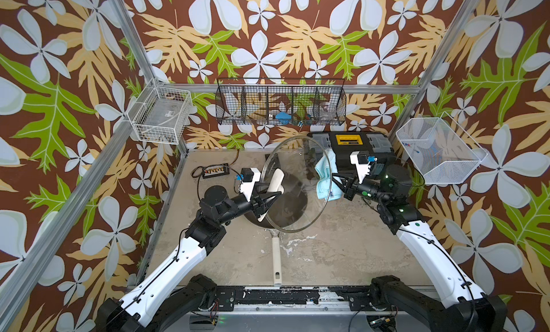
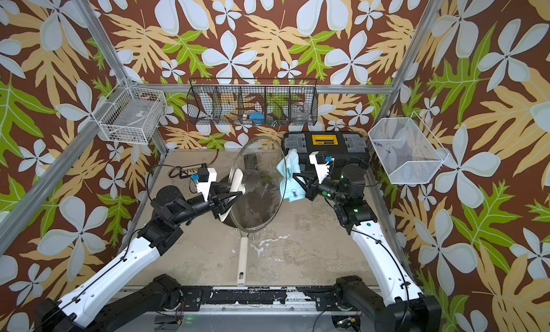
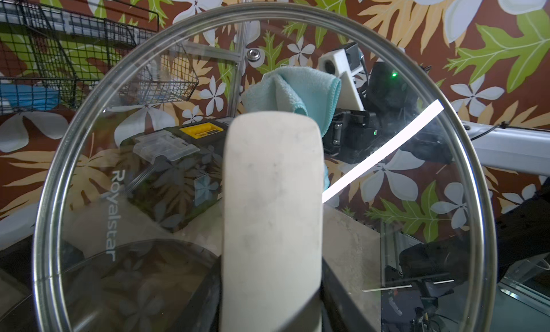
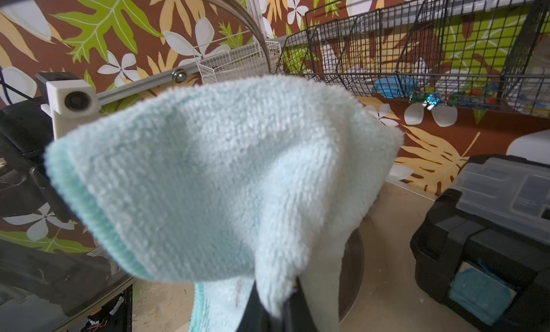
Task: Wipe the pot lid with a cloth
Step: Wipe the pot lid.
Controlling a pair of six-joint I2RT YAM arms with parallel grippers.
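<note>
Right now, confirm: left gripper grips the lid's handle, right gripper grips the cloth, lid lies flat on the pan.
Wrong: the pot lid stands on edge above the pan, held up by the left gripper, as both top views show. The right gripper does grip the cloth.

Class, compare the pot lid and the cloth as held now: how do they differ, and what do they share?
The pot lid is rigid clear glass with a metal rim; the cloth is soft, opaque, light blue. The pot lid is tipped up on edge and far larger; the cloth hangs bunched. The left gripper clamps the pot lid's cream handle; the right gripper pinches the cloth. Shared: each is held by one shut gripper.
</note>
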